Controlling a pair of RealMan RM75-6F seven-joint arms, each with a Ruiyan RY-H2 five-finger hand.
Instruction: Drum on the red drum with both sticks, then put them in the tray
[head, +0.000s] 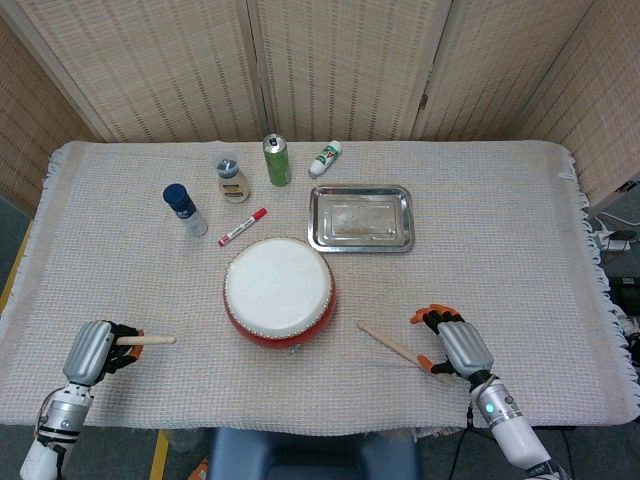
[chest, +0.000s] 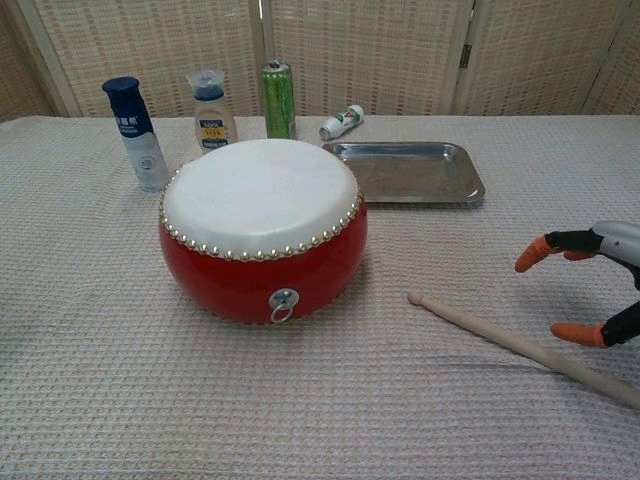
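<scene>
The red drum (head: 279, 292) with its white skin stands mid-table, also central in the chest view as the red drum (chest: 262, 226). My left hand (head: 92, 350) grips one wooden stick (head: 150, 340) at the near left, the stick pointing right toward the drum. A second stick (head: 398, 349) lies flat on the cloth right of the drum, seen too as the second stick (chest: 520, 347). My right hand (head: 452, 345) hovers over its far end with fingers spread, holding nothing. The steel tray (head: 361, 218) lies behind the drum.
Behind the drum stand a blue-capped bottle (head: 184, 209), a small tan bottle (head: 232, 181), a green can (head: 277, 160), a white tube (head: 325, 158) and a red marker (head: 242, 227). A woven screen closes off the back.
</scene>
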